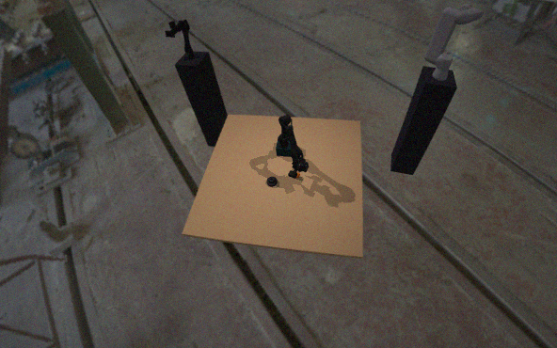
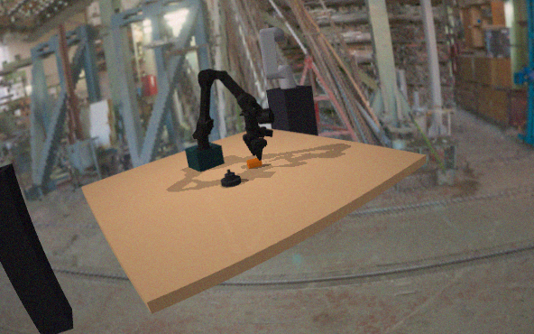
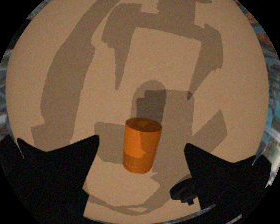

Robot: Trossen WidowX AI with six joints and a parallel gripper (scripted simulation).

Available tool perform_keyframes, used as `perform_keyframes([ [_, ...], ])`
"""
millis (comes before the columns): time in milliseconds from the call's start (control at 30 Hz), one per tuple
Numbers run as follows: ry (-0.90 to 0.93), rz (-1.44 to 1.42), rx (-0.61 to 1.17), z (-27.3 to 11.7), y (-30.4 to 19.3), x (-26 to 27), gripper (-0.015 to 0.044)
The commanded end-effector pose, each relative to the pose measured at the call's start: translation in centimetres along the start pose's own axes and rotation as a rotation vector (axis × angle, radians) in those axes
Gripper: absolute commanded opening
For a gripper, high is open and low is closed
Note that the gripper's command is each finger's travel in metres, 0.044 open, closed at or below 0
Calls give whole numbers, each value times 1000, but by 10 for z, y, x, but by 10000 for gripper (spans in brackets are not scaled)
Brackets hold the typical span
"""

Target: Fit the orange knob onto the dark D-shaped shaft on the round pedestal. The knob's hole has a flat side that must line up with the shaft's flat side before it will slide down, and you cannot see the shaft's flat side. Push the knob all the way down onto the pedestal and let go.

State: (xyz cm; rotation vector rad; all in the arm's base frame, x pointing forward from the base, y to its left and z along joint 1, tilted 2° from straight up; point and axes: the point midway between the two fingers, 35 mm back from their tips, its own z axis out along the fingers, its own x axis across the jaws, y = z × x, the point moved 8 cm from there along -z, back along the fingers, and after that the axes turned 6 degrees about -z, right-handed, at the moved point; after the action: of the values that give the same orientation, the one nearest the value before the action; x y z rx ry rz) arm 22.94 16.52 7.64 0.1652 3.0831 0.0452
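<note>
The orange knob [image 1: 298, 175] [image 2: 253, 163] [image 3: 141, 149] lies on its side on the table. In the wrist view it lies between the two fingers, with a gap on each side, its darker end face toward the top of the picture. My gripper [image 1: 295, 173] [image 2: 259, 157] [image 3: 144, 145] is open and empty, pointing down just above the knob. The round dark pedestal [image 1: 272, 181] [image 2: 231, 181] stands apart from the knob, its shaft upright and bare. A dark ribbed shape shows beside the right finger in the wrist view; I cannot tell whether it is the pedestal.
The tan table [image 1: 271, 216] [image 2: 188, 226] carries the arm's dark teal base block [image 2: 205, 158] behind the pedestal. Beyond the table's edges stand two dark columns [image 1: 200, 94] [image 1: 423, 122], one with a dark arm and one with a grey arm on top. The arm's shadow crosses the table.
</note>
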Motion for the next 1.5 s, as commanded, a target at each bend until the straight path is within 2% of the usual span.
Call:
perform_keyframes([
  [0, 1, 6, 1, 6, 0, 0, 440],
  [567, 1, 6, 1, 31, -1, 1, 440],
  [833, 1, 6, 1, 31, -1, 1, 240],
  [1033, 1, 6, 1, 31, -1, 1, 240],
  [1333, 1, 6, 1, 31, -1, 1, 180],
  [1467, 0, 4, -8, 30, -3, 1, 179],
])
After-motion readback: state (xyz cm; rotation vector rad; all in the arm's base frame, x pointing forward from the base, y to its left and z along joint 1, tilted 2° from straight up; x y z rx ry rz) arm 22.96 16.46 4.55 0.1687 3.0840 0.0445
